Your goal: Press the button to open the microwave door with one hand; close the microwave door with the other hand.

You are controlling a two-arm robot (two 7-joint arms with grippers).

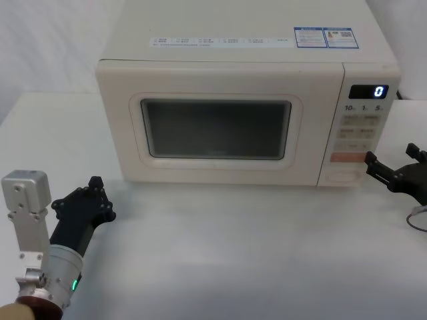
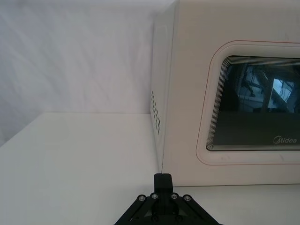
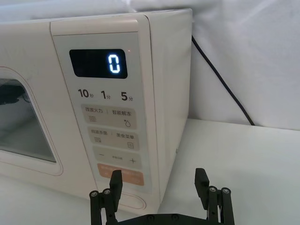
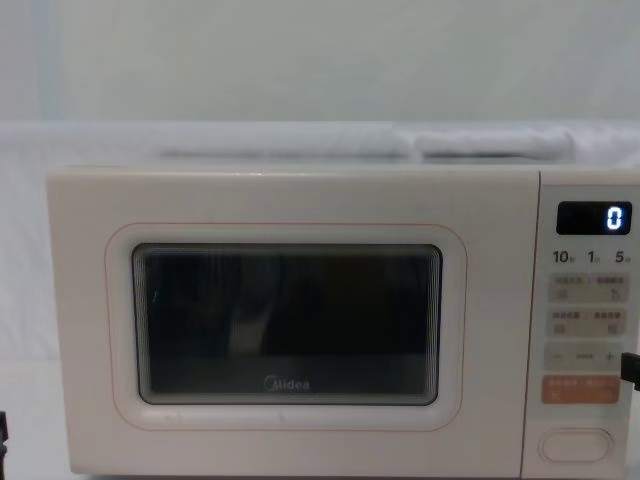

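The microwave door [image 1: 120, 127] is shut, flush with the cream body, its dark window and Midea logo facing me [image 4: 285, 320]. The button [image 1: 345, 176] is the wide cream oval at the bottom of the control panel [image 4: 576, 445]. My right gripper [image 1: 390, 157] hovers open just to the right of the panel at the height of the orange key, a short way off it. In the right wrist view its fingers [image 3: 115, 183] frame the button [image 3: 136, 202]. My left gripper [image 1: 95, 184] is shut, low over the table, in front of the door's left corner [image 2: 162, 180].
The display [image 3: 114, 63] reads 0. An orange key [image 3: 125, 172] sits just above the button. A black power cable [image 3: 225, 79] runs down behind the microwave's right side. A thin wire [image 1: 417, 220] hangs from my right gripper.
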